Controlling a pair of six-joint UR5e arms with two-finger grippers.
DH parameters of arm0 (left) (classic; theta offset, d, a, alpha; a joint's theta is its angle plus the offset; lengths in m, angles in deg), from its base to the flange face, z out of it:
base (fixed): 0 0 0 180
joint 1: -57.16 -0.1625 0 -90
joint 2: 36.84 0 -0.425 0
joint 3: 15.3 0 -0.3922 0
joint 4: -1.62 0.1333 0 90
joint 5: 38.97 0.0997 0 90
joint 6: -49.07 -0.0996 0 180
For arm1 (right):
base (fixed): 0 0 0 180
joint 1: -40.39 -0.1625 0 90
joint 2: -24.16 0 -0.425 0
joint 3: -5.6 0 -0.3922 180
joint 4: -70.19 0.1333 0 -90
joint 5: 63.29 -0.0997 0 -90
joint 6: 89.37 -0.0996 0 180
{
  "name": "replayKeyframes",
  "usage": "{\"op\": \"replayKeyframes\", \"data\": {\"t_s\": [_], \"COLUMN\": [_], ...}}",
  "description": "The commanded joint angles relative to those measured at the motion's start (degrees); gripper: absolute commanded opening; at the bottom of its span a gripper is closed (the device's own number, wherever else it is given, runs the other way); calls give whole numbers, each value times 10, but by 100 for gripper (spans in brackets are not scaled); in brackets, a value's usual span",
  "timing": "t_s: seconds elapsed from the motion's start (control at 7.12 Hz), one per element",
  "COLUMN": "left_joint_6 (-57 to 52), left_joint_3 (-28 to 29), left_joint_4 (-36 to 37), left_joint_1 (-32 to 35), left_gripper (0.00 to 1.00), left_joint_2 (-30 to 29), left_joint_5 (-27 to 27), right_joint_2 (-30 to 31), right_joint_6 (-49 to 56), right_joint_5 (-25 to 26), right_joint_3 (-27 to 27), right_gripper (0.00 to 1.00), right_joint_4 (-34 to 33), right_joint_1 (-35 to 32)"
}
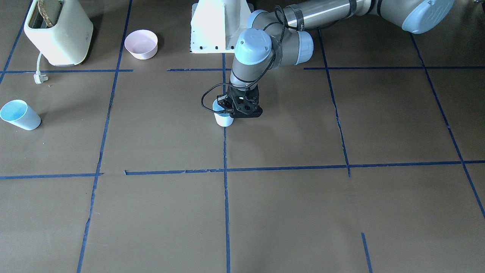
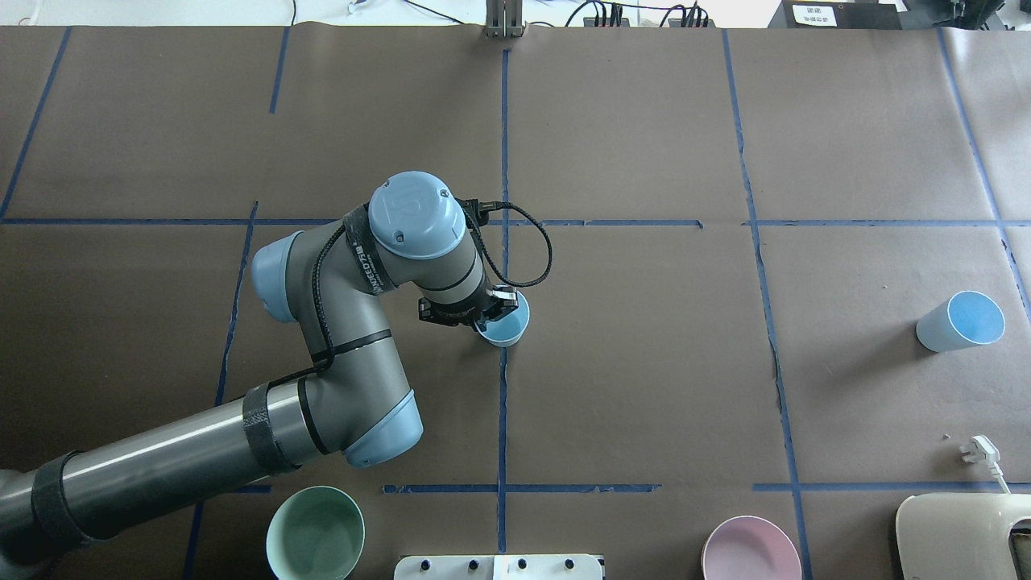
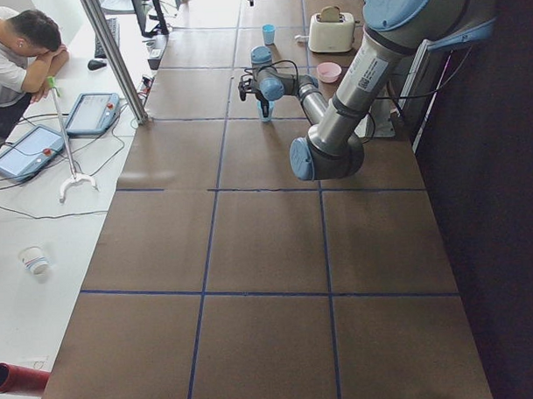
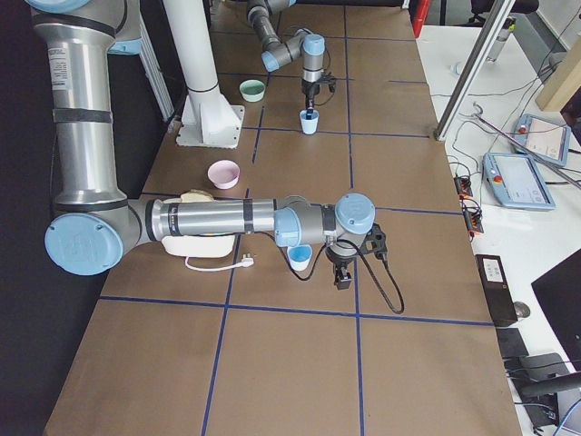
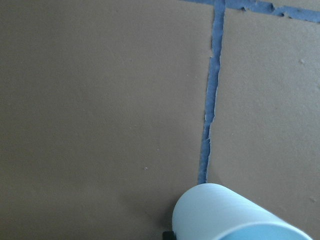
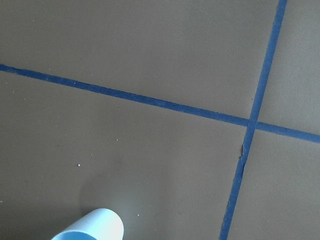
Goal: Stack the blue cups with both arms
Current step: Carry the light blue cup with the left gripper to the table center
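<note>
One blue cup (image 1: 223, 119) is at the table's middle on a blue tape line; it also shows in the overhead view (image 2: 509, 329) and low in the left wrist view (image 5: 230, 215). My left gripper (image 1: 228, 110) comes straight down onto its rim (image 2: 493, 311) and is shut on it. The second blue cup (image 1: 21, 115) stands upright and free on my right side (image 2: 958, 322). My right gripper (image 4: 340, 272) shows only in the exterior right view, beside that cup (image 4: 299, 258), and at the top edge of the exterior left view. I cannot tell if it is open. The right wrist view catches the cup's top (image 6: 92, 227).
A cream toaster (image 1: 58, 30) with a loose plug (image 1: 39, 77) and a pink bowl (image 1: 141, 44) sit near the robot's right side. A mint-green bowl (image 2: 314, 533) is by the left arm. The white pedestal (image 1: 216, 26) stands between them. An operator (image 3: 16, 51) sits beyond the table.
</note>
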Motion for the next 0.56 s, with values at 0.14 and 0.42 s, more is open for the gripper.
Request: {"op": "replayKeyframes", "data": {"t_s": [0.14, 0.42], "left_joint_6": [-1, 1], "left_joint_3": [-5, -105], "left_joint_4": [-4, -1], "left_joint_1": [1, 9], "left_gripper": [98, 100], "left_joint_2": [11, 40], "left_joint_5": [2, 7], "right_joint_2": [0, 1], "right_joint_6": [-1, -37], "right_joint_5": [0, -1], "right_joint_3": [0, -21], "right_gripper": [100, 100], "right_joint_4": [1, 2], "right_joint_1": [2, 20]}}
